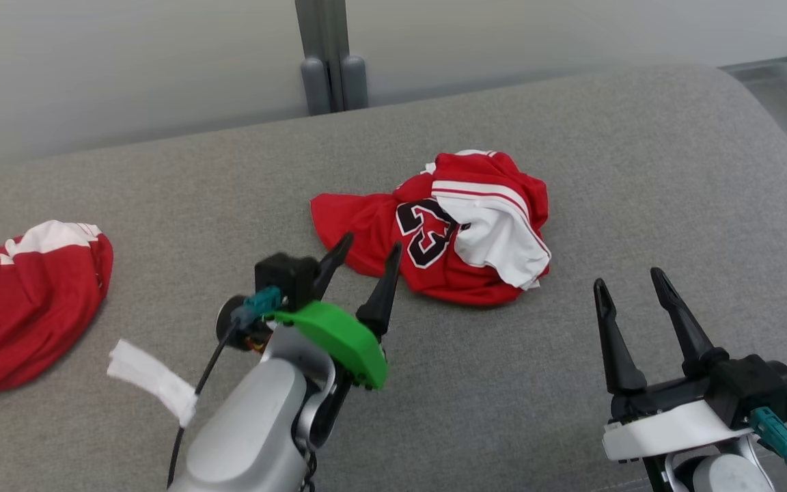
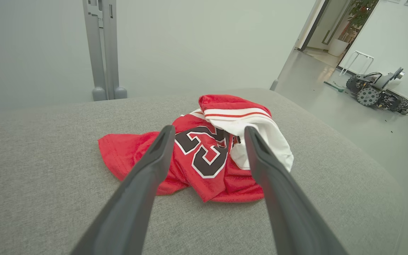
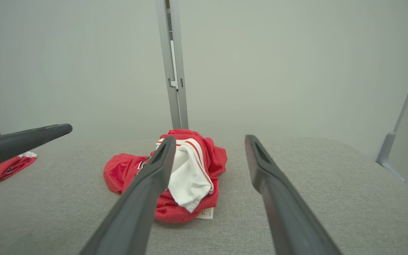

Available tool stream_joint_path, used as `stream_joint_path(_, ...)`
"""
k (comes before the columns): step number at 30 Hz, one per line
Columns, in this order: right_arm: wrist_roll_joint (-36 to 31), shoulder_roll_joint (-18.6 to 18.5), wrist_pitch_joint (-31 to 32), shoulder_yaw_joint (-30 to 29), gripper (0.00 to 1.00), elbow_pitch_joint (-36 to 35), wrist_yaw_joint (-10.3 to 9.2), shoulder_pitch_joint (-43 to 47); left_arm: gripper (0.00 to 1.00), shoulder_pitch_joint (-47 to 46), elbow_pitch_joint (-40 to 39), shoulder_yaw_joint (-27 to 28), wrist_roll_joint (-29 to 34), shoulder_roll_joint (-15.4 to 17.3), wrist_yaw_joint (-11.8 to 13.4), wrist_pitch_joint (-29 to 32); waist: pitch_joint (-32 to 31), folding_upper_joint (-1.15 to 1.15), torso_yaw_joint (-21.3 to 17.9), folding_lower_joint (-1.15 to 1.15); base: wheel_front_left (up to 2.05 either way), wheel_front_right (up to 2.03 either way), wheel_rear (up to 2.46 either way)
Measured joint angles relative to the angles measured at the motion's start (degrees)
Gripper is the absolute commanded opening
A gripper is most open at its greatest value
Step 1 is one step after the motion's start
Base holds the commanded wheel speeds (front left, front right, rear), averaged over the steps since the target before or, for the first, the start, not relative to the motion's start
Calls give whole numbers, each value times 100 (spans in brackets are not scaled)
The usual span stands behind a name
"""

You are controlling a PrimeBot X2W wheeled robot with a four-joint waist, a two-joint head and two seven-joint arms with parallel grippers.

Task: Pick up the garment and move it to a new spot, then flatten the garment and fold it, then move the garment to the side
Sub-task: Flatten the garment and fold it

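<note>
The crumpled red-and-white garment [image 1: 445, 232] lay heaped on the grey cushion [image 1: 639, 171]. The left gripper [image 1: 371, 241] hung just at the garment's near-left edge, fingers spread wide and holding nothing. The right gripper [image 1: 628, 278], equally wide open and empty, stood apart off the garment's right side.

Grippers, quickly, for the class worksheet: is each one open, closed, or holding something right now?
Left gripper: open, holding nothing, pointed at the red number 23 jersey.
Right gripper: open, holding nothing.
</note>
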Motion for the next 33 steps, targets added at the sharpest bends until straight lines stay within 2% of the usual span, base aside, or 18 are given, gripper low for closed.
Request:
stream_joint_path(2, 0, 0, 0, 10, 100, -26, 0, -110, 100, -479, 168, -240, -368, 0, 42, 193, 187, 0, -62, 0, 0, 0, 0)
stream_joint_path(6, 26, -1, 0, 19, 100, -54, 0, -337, 100, -1345, 683, -610, -927, -2, 335, 628, 577, 0, -203, 0, 0, 0, 0)
stream_joint_path(11, 68, -2, 0, -4, 100, -48, 0, -477, 100, -1962, 1194, -976, -1744, 0, 533, 968, 1001, 0, -415, 0, 0, 0, 0)
stream_joint_path(14, 76, -1, 0, -7, 100, -49, 0, -535, 100, -2254, 1446, -1141, -2046, 1, 623, 968, 1188, 0, -555, 0, 0, 0, 0)
stream_joint_path(17, 153, -1, 0, -47, 100, -49, 0, -585, 100, -2468, 1681, -1302, -2253, -1, 659, 900, 1328, 0, -707, 0, 0, 0, 0)
stream_joint_path(26, 271, 0, 0, -119, 100, -53, 0, -669, 100, -2897, 2120, -1679, -2767, 0, 545, 706, 1587, 0, -1050, 0, 0, 0, 0)
stream_joint_path(27, 277, -3, 0, -125, 100, -51, 0, -669, 52, -2934, 2156, -1752, -2788, 2, 527, 648, 1599, 0, -1079, 0, 0, 0, 0)
stream_joint_path(28, 277, -1, 0, -126, 100, -44, 0, -669, 8, -2973, 2180, -1796, -2796, 1, 494, 554, 1605, 0, -1102, 0, 0, 0, 0)
stream_joint_path(29, 280, 0, -1, -125, 100, -30, 0, -667, 0, -2999, 2191, -1830, -2819, 0, 472, 477, 1603, 0, -1118, 0, 0, 0, 0)
stream_joint_path(33, 319, -1, 0, -119, 100, 55, 0, -631, 0, -3046, 2178, -2120, -2886, 5, 377, 352, 1498, 0, -1148, 0, 0, 0, 0)
